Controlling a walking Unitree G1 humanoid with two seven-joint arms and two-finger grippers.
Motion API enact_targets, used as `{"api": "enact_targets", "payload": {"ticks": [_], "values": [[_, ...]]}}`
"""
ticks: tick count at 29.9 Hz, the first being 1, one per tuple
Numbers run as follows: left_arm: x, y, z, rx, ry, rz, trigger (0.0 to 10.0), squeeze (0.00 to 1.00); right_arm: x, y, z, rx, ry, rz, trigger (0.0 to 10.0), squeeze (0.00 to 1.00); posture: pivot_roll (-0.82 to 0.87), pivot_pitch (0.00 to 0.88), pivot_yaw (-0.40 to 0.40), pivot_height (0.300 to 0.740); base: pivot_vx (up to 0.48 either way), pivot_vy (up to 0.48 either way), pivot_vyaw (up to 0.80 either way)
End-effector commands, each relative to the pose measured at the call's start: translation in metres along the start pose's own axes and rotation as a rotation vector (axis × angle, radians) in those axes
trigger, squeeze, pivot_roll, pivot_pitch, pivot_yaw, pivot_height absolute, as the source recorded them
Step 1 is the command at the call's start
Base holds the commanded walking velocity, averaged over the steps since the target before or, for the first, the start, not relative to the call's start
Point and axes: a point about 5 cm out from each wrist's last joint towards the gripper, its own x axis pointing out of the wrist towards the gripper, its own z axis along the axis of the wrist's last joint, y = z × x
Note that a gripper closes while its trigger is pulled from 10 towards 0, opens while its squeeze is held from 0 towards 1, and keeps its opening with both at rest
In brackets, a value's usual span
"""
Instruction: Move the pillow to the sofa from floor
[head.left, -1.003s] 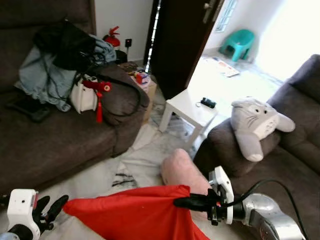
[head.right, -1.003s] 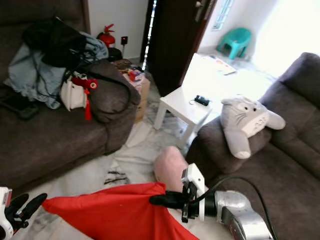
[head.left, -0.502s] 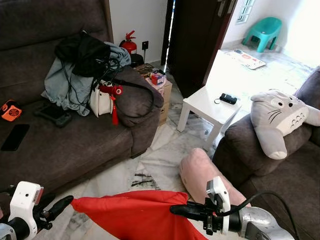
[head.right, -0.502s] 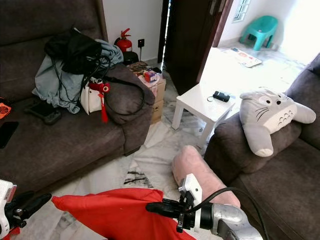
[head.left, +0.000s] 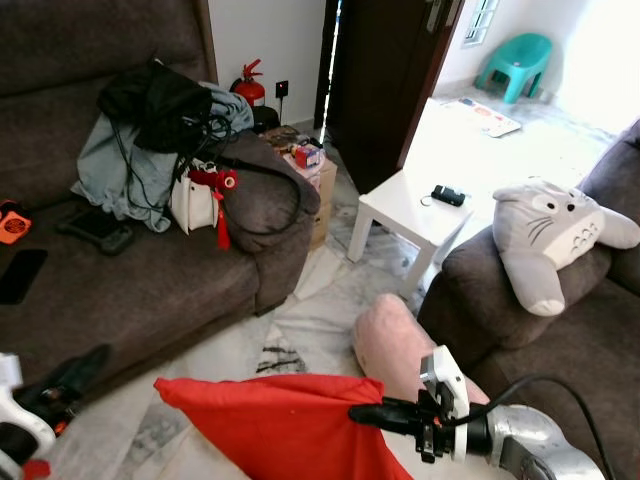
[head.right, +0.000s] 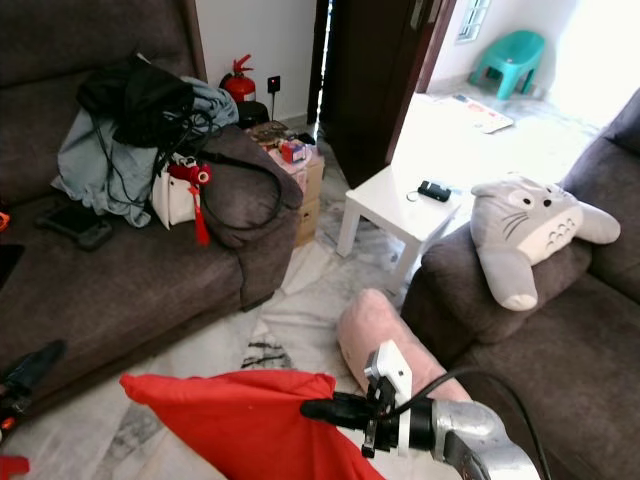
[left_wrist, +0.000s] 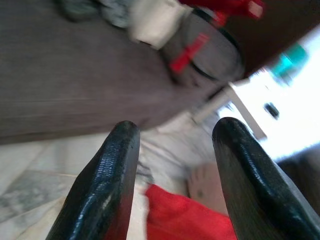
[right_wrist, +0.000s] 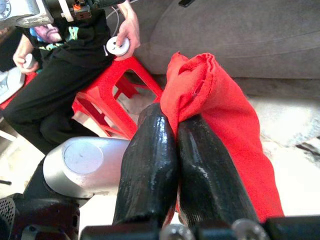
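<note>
A red pillow (head.left: 280, 425) hangs low in front of me over the marble floor. My right gripper (head.left: 356, 411) is shut on its right corner, and the right wrist view shows red cloth pinched between the fingers (right_wrist: 200, 165). My left gripper (head.left: 92, 358) is open at the lower left, apart from the pillow's left corner. In the left wrist view the red pillow (left_wrist: 185, 217) lies beyond the two spread fingers. A pink bolster pillow (head.left: 395, 335) lies on the floor by the right sofa (head.left: 560, 340). The left sofa (head.left: 130, 285) has a phone and a dark device on its seat cushion.
Clothes, a black bag (head.left: 160, 95) and a white bag (head.left: 190, 205) crowd the left sofa's far end. A white side table (head.left: 400, 205) stands between the sofas. A grey plush toy (head.left: 545, 240) rests on the right sofa's arm. A person on a red stool (right_wrist: 115, 95) sits behind me.
My left gripper has moved up and left, away from the pillow's left corner. The right gripper keeps its hold on the pillow. The camera view shifted slightly.
</note>
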Motion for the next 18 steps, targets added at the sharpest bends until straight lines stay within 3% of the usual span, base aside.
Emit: {"api": "enact_targets", "payload": {"ticks": [1,3,4,5,8,12,13,14,15,17,18], "values": [[-0.001,0.004,-0.003,-0.036,-0.023,0.032,10.0,0.00,-0.001,0.003,0.028,-0.098,-0.089,0.049,0.0,0.00,0.30,0.049,-0.149,0.740,0.000,0.000,0.00],[-0.002,0.018,-0.006,-0.019,-0.012,0.148,10.0,0.00,-0.002,0.002,0.029,-0.102,-0.087,0.050,0.0,0.00,0.29,0.046,-0.151,0.740,0.000,0.000,0.00],[-0.003,0.027,-0.014,0.020,0.040,0.229,10.0,0.00,-0.003,0.002,0.030,-0.105,-0.084,0.050,0.0,0.00,0.29,0.041,-0.154,0.740,0.000,0.000,0.00],[-0.004,0.027,-0.021,0.051,0.084,0.228,10.0,0.00,-0.004,0.001,0.030,-0.107,-0.081,0.050,0.0,0.00,0.29,0.040,-0.154,0.740,0.000,0.000,0.00],[-0.005,0.020,-0.031,0.163,0.182,0.148,10.0,0.00,-0.004,0.001,0.031,-0.110,-0.079,0.049,0.0,0.00,0.29,0.037,-0.155,0.740,0.000,0.000,0.00],[-0.021,0.005,-0.062,0.325,0.492,-0.080,10.0,0.00,-0.005,-0.001,0.032,-0.113,-0.075,0.048,0.0,0.00,0.29,0.035,-0.159,0.740,0.000,0.000,0.00],[-0.021,0.005,-0.062,0.325,0.492,-0.080,10.0,0.00,-0.005,-0.001,0.032,-0.113,-0.075,0.048,0.0,0.00,0.29,0.035,-0.159,0.740,0.000,0.000,0.00],[-0.030,0.008,-0.071,0.451,0.622,-0.128,10.0,0.00,-0.005,-0.001,0.032,-0.114,-0.075,0.048,0.0,0.00,0.30,0.038,-0.159,0.740,0.000,0.000,0.00],[-0.035,0.010,-0.075,0.507,0.679,-0.139,10.0,0.00,-0.005,-0.001,0.033,-0.114,-0.075,0.048,0.0,0.00,0.30,0.039,-0.160,0.740,0.000,0.000,0.00],[-0.035,0.010,-0.075,0.507,0.679,-0.139,10.0,0.00,-0.005,-0.001,0.033,-0.114,-0.075,0.048,0.0,0.00,0.30,0.039,-0.160,0.740,0.000,0.000,0.00],[-0.039,0.014,-0.077,0.568,0.731,-0.153,10.0,0.00,-0.005,-0.001,0.033,-0.113,-0.075,0.049,0.0,0.00,0.30,0.041,-0.160,0.740,0.000,0.000,0.00]]}}
